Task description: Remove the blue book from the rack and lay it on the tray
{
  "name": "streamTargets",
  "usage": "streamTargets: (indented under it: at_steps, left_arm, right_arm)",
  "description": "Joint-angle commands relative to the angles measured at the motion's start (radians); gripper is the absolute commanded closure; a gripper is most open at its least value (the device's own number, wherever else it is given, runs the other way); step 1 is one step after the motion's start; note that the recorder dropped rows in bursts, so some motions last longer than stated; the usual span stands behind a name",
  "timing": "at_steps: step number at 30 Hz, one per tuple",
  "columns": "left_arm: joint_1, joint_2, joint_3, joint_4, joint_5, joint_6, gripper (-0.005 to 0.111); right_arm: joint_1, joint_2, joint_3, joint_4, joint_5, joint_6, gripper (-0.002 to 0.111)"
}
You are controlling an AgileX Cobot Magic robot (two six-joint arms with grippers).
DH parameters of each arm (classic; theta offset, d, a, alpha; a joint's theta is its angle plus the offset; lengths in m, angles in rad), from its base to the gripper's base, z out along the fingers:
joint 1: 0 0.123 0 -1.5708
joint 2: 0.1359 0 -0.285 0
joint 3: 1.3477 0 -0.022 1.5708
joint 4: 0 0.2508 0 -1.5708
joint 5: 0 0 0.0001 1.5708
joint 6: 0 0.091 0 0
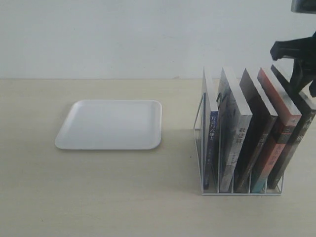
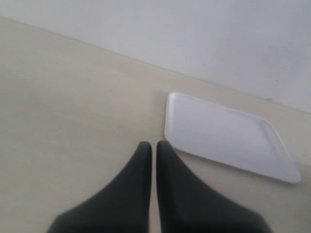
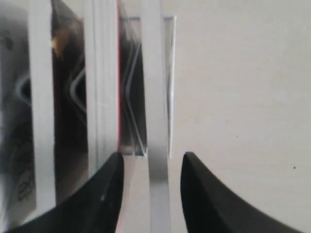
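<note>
The blue book (image 1: 211,143) stands in the leftmost slot of the white wire rack (image 1: 242,193), its narrow blue-and-white spine facing me. The white tray (image 1: 108,123) lies flat to the rack's left and holds nothing. My right gripper (image 1: 297,81) hangs over the rack's right end, far from the blue book. In the right wrist view this gripper (image 3: 153,158) is open, and its fingers straddle the thin white page edge of the end book (image 3: 155,97), beside a red cover. My left gripper (image 2: 154,145) is shut on nothing above the table, near the tray (image 2: 223,136).
Besides the blue book, the rack holds a thick grey-white book (image 1: 232,143), a dark book (image 1: 254,138), a red-orange book (image 1: 276,143) and a dark end book (image 1: 296,143), all leaning right. A rack wire (image 3: 171,87) borders the end book.
</note>
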Motion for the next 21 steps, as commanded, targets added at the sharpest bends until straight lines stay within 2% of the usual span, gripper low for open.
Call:
streamTargets:
  at_steps: [1, 4, 6, 9, 13, 16, 21]
  left_arm:
    - [0.001, -0.003, -0.001, 0.000, -0.011, 0.001, 0.103]
    - [0.001, -0.003, -0.001, 0.000, -0.011, 0.001, 0.103]
    - [0.001, -0.003, -0.001, 0.000, -0.011, 0.001, 0.103]
    - [0.001, -0.003, -0.001, 0.000, -0.011, 0.001, 0.103]
    - [0.001, -0.003, -0.001, 0.000, -0.011, 0.001, 0.103]
    - [0.001, -0.003, -0.001, 0.000, -0.011, 0.001, 0.103]
    - [0.001, -0.003, -0.001, 0.000, -0.011, 0.001, 0.103]
  right_arm:
    - [0.000, -0.055, -0.088, 0.001, 0.003, 0.006, 0.071]
    - [0.000, -0.090, -0.123, 0.030, 0.003, 0.014, 0.071]
    - [0.000, -0.114, -0.123, 0.156, 0.003, 0.014, 0.071]
    - [0.012, -0.114, -0.123, 0.236, 0.003, 0.008, 0.071]
    - [0.112, -0.111, -0.123, 0.169, 0.003, 0.023, 0.071]
    - [0.189, -0.085, -0.123, 0.024, 0.003, 0.106, 0.071]
    - [0.201, -0.019, -0.123, 0.011, 0.003, 0.164, 0.071]
